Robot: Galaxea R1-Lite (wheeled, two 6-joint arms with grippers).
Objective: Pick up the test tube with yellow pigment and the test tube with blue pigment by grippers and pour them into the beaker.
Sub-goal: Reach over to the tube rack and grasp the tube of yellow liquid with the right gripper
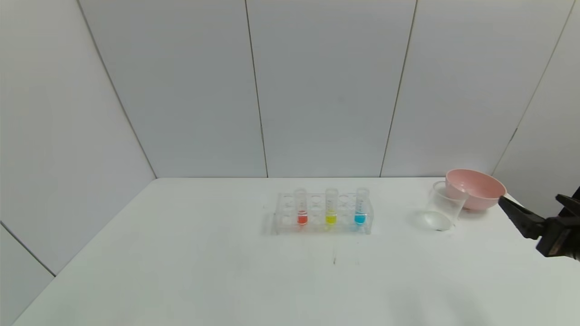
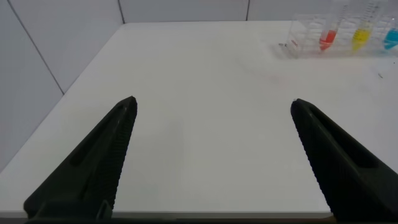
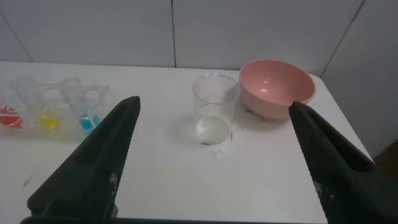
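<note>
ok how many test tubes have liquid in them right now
3, upright in the clear rack: red-orange tube on the left, test tube with yellow pigment in the middle, test tube with blue pigment on the right.

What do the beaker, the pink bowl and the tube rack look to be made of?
Beaker: clear and colourless, glass or clear plastic; the table shows through its wall.
Pink bowl: opaque, smooth with a soft sheen, probably plastic.
Tube rack: transparent slab-like walls with round holes, likely acrylic.
</note>
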